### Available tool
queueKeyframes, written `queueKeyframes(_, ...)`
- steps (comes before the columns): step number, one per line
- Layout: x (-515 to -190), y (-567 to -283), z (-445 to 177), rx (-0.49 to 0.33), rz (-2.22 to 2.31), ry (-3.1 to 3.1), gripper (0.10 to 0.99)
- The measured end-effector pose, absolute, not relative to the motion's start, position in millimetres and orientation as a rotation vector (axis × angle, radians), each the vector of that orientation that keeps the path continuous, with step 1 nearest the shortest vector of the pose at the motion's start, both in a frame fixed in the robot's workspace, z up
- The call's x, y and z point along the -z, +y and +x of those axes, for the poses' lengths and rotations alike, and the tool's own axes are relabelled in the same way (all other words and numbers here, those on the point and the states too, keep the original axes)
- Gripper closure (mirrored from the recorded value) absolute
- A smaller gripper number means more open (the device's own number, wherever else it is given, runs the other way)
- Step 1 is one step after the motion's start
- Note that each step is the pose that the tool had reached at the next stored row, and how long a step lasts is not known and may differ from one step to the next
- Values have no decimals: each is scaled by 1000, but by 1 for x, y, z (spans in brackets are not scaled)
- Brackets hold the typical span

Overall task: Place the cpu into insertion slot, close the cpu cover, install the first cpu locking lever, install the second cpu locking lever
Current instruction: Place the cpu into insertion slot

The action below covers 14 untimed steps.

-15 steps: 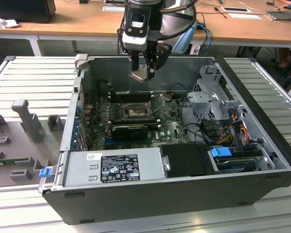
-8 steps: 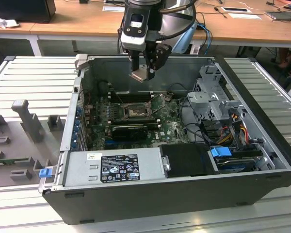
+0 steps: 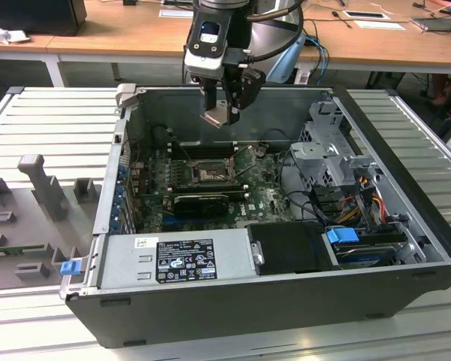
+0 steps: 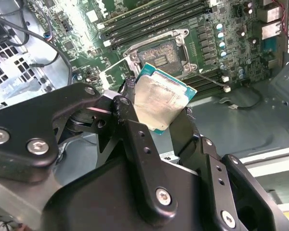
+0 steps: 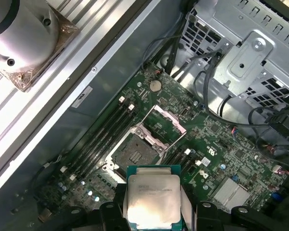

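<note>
The end effector (image 3: pixel 224 113) is closed on the cpu (image 5: pixel 154 199) above the empty slot (image 5: pixel 134 153), its cover (image 5: pixel 164 126) open, so every step is left.

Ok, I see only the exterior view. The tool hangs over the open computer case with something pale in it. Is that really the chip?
Observer: Yes. In both wrist views the tool is shut on the small, thin, pale beige-silver square cpu, gripping two opposite edges.
Operator: Is the socket open for it?
Observer: In the first wrist view the thin silver-grey metal cpu cover stands raised, and the square black-framed insertion slot beside it is uncovered.
Operator: Is anything inside the socket?
Observer: No. In the second wrist view its grey-gold centre is bare, and the cpu is apart from it, not yet seated.
</note>
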<state>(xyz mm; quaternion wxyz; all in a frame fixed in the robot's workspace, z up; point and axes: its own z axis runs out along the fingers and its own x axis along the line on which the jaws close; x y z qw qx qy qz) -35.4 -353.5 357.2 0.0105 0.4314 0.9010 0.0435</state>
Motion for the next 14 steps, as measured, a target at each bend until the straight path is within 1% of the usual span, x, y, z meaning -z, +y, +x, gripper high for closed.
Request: queueKeyframes(14, -355, -353, -35, -132, 1573, 2684, 557)
